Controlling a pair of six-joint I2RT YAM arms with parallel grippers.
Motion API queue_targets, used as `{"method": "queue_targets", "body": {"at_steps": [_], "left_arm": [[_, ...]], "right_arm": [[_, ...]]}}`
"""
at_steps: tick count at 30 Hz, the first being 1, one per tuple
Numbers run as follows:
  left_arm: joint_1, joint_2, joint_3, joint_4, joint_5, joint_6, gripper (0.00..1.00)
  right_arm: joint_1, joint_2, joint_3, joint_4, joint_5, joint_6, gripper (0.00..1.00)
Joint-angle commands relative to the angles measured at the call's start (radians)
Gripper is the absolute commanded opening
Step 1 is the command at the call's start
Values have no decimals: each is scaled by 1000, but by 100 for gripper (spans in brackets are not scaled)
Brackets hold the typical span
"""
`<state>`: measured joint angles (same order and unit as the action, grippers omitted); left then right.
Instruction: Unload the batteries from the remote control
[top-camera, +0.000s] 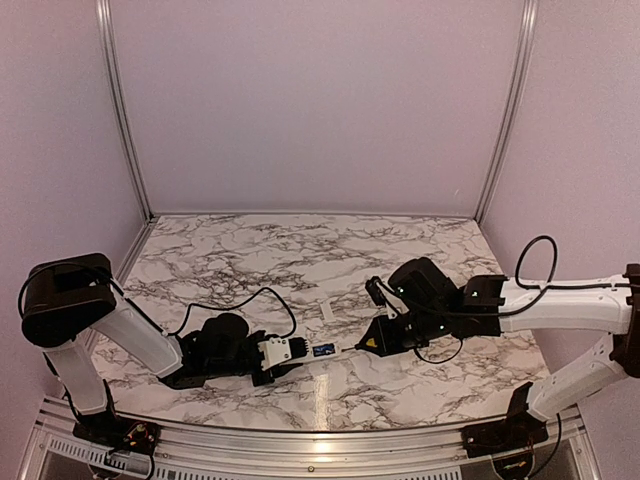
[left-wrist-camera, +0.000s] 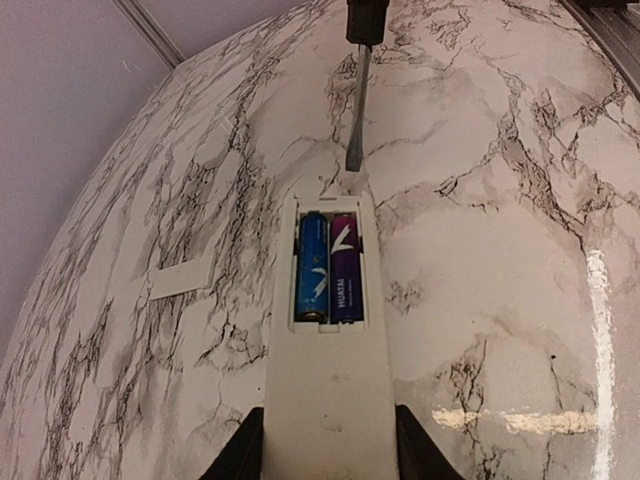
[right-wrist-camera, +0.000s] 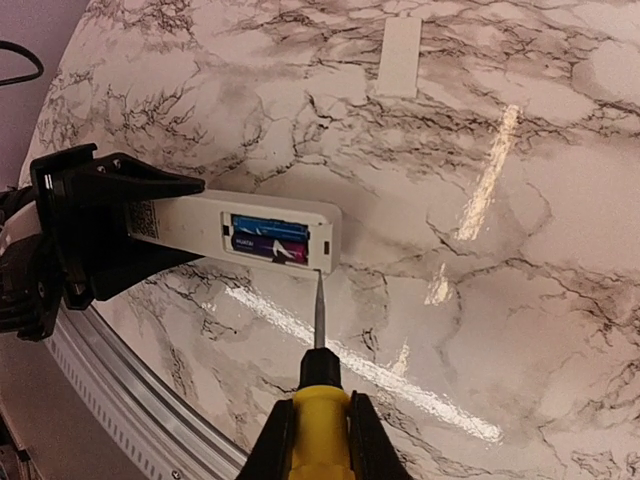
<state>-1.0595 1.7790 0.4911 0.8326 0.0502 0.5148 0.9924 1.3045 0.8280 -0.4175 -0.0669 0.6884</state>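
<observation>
In the top view, the remote control (top-camera: 305, 351) is seen near the 6 o'clock edge of the table (top-camera: 300, 250), lying along the 9-to-3 o'clock line. Its 9 o'clock end is pinched between the fingers of the left gripper (top-camera: 285, 352). The open bay with the batteries (top-camera: 323, 350) is turned upward near the 3 o'clock end. A yellow-handled screwdriver (top-camera: 369, 344) is clamped in the right gripper (top-camera: 380, 340) and aimed toward 9 o'clock. A white cover piece (top-camera: 327, 310) lies apart, at 12 o'clock from the bay.

In the left wrist view, the left fingers (left-wrist-camera: 245, 450) are pressed against the remote control's long edges at 6 o'clock. A blue battery (left-wrist-camera: 312, 268) and a purple battery (left-wrist-camera: 346, 268) are seated side by side in the bay. The blade enters from 12 o'clock, its tip at the end wall and outside the bay.

In the right wrist view, the yellow handle is squeezed between the right fingers (right-wrist-camera: 275, 440) at 6 o'clock. Whether the tip touches the bay's corner cannot be told.

Several failures are judged possible. The blade could skid off a rounded cell and gouge the plastic or bend a contact. A cell levered too sharply could be flung over the nearby table edge. Because the remote control is held at one end only, it could be twisted in the grip by a downward push
</observation>
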Motion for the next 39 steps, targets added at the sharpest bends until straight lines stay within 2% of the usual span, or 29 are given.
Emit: {"method": "queue_targets", "body": {"at_steps": [1,19,39], "left_arm": [[-8,4,-3,33,-23,18,0],[-9,11,-8,33,-29,17,0],[-10,16,-1,26,-42,18,0]], "right_arm": [[15,21,54,29,-9,23,0],[17,94,78,93,29,21,0],[16,128,109,51,62,8,0]]}}
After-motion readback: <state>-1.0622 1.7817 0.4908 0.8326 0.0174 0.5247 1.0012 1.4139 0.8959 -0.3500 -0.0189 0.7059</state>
